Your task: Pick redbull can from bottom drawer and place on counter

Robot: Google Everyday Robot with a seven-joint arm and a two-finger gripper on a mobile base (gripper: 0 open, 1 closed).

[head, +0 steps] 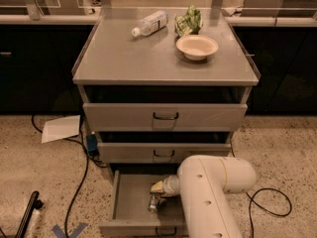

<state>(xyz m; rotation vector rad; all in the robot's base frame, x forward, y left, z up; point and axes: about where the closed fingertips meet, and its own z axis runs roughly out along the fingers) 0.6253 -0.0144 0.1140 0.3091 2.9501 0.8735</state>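
The bottom drawer (129,202) is pulled open under two other grey drawers. The redbull can (154,203), small and silvery, lies inside it near the middle. My gripper (159,188) reaches down into the drawer at the end of the white arm (208,192), right over the can and touching or nearly touching its top. The arm hides the right part of the drawer. The counter (124,58) is the grey cabinet top above.
On the counter lie a clear plastic bottle (148,23), a green bag (188,20) and a pale bowl (196,46). A white paper (60,129), a blue object (91,144) and black cables (270,202) lie on the speckled floor. Dark cabinets stand behind.
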